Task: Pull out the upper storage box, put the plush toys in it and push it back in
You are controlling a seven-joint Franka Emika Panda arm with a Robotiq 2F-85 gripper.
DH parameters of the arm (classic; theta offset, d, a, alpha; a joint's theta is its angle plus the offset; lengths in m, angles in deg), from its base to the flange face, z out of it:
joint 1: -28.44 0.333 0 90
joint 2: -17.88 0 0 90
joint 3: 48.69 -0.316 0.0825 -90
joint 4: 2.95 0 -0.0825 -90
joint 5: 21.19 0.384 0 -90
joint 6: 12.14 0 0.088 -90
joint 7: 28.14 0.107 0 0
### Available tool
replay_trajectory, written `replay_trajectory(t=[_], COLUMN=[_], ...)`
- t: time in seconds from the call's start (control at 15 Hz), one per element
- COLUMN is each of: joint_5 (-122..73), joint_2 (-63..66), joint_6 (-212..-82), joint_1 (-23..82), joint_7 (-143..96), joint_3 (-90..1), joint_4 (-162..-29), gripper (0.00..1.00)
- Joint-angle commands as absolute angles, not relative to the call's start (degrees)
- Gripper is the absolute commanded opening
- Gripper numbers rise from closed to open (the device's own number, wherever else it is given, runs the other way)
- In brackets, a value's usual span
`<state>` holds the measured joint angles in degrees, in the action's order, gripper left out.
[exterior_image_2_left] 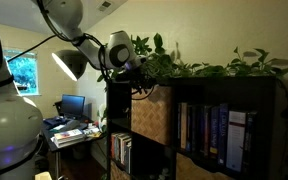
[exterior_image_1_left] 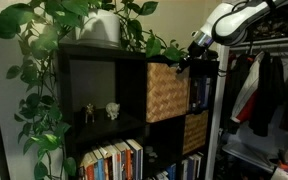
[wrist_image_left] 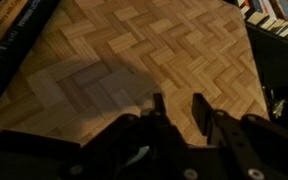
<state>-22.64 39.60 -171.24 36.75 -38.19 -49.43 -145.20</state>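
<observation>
**Desk:** Where does the upper storage box (exterior_image_1_left: 167, 90) sit?

**Photographer:** In an upper cubby of the black shelf unit (exterior_image_1_left: 94, 58), with books (exterior_image_2_left: 216, 138) beside it and a darker woven box (exterior_image_1_left: 195, 132) below. A leafy plant (exterior_image_1_left: 54, 30) trails over the shelf top.

**Desk:** And the gripper (exterior_image_1_left: 185, 62)?

**Photographer:** It hovers at the box's top front edge in both exterior views; contact cannot be told. In the wrist view the tan weave fills the frame and the fingers (wrist_image_left: 199, 108) stand apart, clamped on nothing

Woven wicker storage box (wrist_image_left: 134, 60) (matt)
</observation>
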Motion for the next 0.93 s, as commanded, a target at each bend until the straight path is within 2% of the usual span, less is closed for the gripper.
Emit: replay_trajectory(t=[0.0,0.33,0.53,0.6,0.87], joint_5=[-21.5,-22.5,-23.3,-22.8,-22.9], joint_2=[44.0,45.8,46.2,44.9,44.9], joint_6=[-158.4,-145.7,-141.3,-144.5,-143.3], joint_1=[39.0,38.1,38.0,37.6,37.6], joint_7=[-44.2,-47.5,-49.5,-47.8,-48.6], joint_3=[-48.0,-48.7,-49.1,-49.3,-49.3], joint_4=[-142.2,-138.0,-136.7,-137.4,-136.9], gripper=[0.66,0.98,1.0,0.99,1.0])
